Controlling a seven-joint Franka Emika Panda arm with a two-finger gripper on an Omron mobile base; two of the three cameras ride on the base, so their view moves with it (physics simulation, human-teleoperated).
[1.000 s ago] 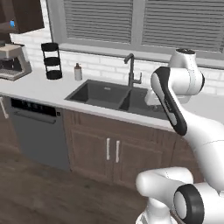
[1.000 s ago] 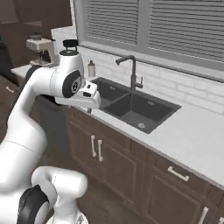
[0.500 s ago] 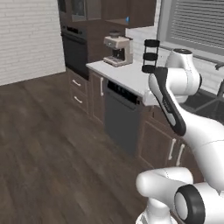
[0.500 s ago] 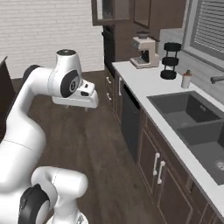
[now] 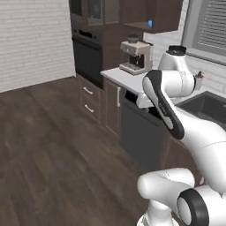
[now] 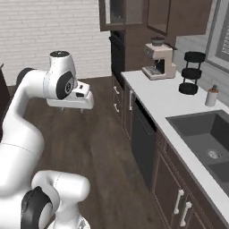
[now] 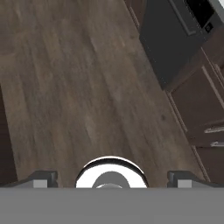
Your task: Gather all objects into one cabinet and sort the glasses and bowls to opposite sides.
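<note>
I see a small bright-blue item (image 5: 150,23) inside the dark wall cabinet (image 5: 148,13), above the coffee machine (image 5: 134,56); it is too small to tell whether it is the blue bowl. The wall cabinet hangs at the far end of the desk (image 6: 176,105), next to the tall oven column (image 5: 88,48).

The claw (image 6: 77,108) hangs over the wood floor (image 7: 78,87), well apart from the desk and to its left in the right base view. Its fingers (image 7: 41,179) stand spread wide at the two lower corners of the hand view, with nothing between them.

On the desk, going from far to near in the right base view: the coffee machine, a black tiered rack (image 6: 191,73), a small bottle (image 6: 211,96), then the sink (image 6: 203,134). Below the desk I note a dark dishwasher front (image 6: 143,141) and drawer cabinets (image 5: 90,99).
</note>
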